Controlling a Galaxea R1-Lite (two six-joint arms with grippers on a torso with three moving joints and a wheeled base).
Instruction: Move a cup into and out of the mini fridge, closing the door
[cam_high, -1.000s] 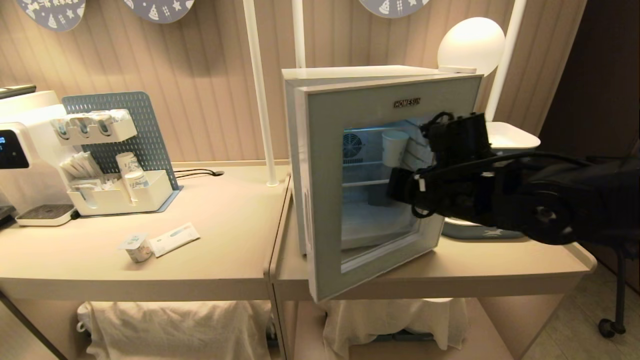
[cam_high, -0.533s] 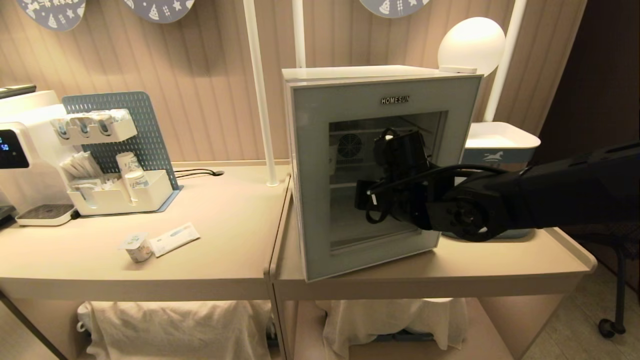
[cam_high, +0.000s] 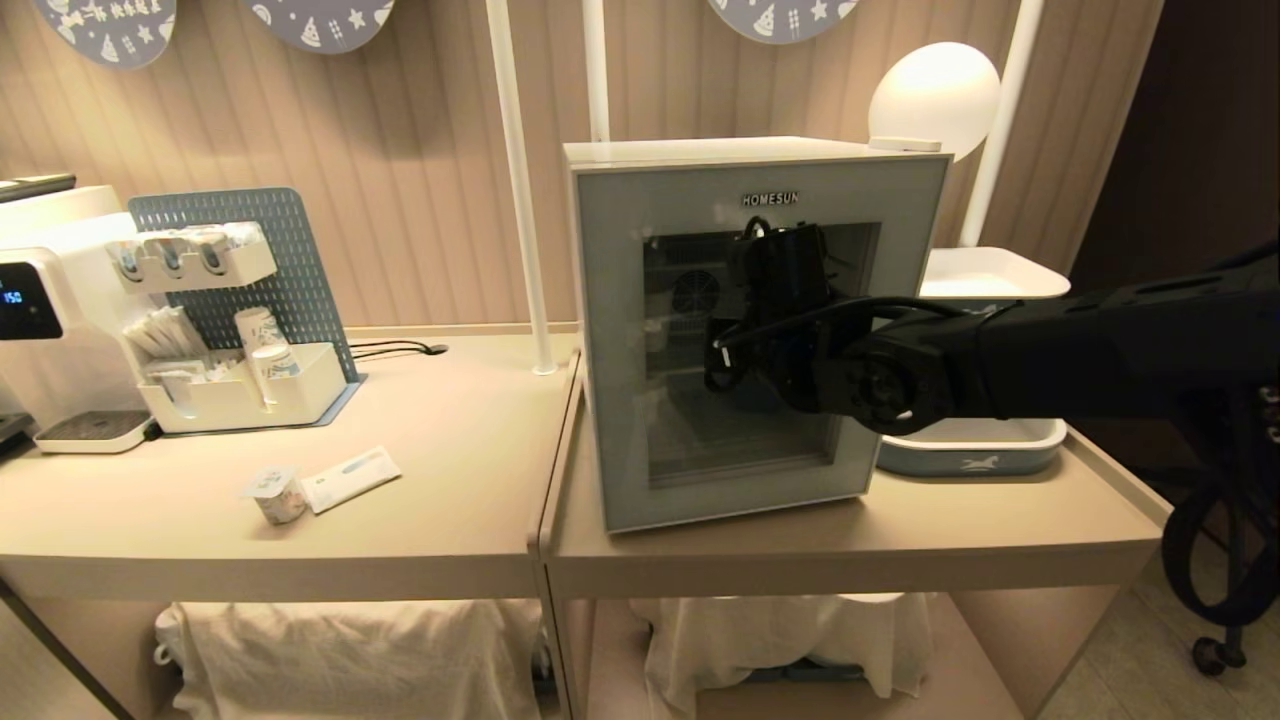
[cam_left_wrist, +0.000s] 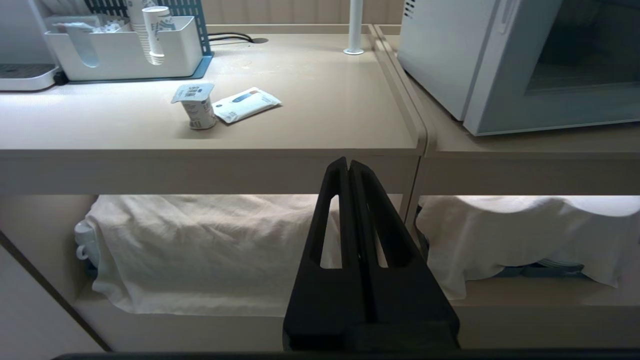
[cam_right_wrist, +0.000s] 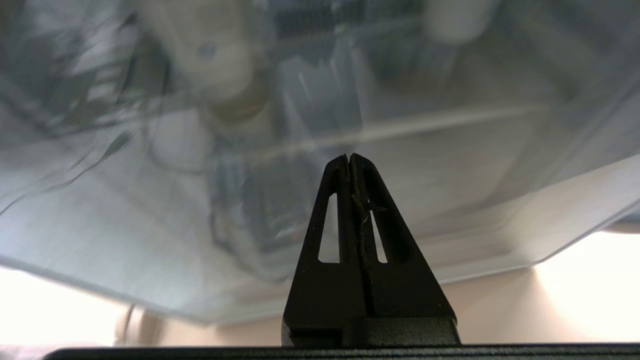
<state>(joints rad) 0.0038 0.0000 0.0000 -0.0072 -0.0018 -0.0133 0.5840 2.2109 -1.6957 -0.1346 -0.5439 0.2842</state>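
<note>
Two grippers: both pinching shut, holding nothing.
Right gripper (cam_high: 745, 345): pressing its closed tips against the door (cam_high: 610, 350), seating it.
Cup (cam_high: 275, 493): sitting well left of the mini fridge (cam_high: 700, 148), waiting.
Left gripper (cam_left_wrist: 348, 167): parked level in front of the cup's table.

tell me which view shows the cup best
The left wrist view: the cup stands close, upright on the table beside a flat packet, lid readable. The head view shows it small and far left. The right wrist view misses it.

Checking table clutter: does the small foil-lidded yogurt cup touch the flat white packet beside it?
Cannot tell: in the left wrist view the cup and packet meet visually, with no clear gap.
</note>
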